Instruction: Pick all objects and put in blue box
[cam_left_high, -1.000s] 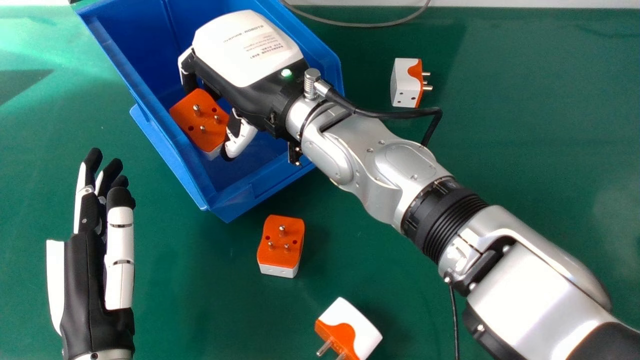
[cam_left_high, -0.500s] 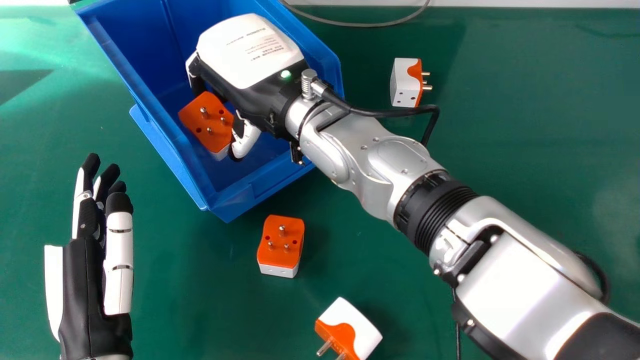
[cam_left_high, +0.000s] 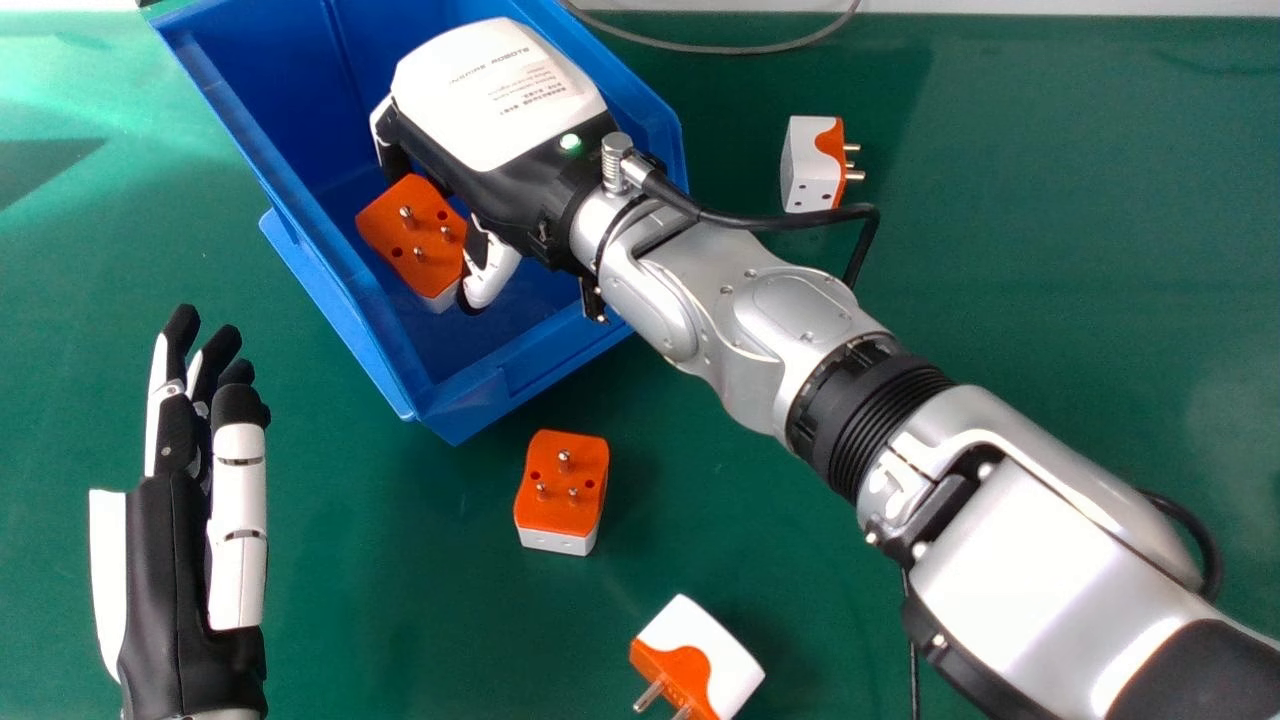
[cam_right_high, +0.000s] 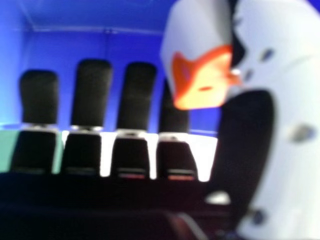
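Ok so I count three orange-and-white plug adapters (cam_left_high: 550, 510) on the bench (cam_left_high: 1050, 260), plus a fourth adapter (cam_left_high: 400, 225) inside the box, so four total. Just one blue box (cam_left_high: 480, 405) and one thin grey cable (cam_left_high: 700, 48) tho.

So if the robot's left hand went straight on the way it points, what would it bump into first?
Most likely the left side of the blue box, though how high the left hand hovers is unclear, so it might pass over the rim.

Head view downward, right hand view close (box (cam_left_high: 490, 388) in both)
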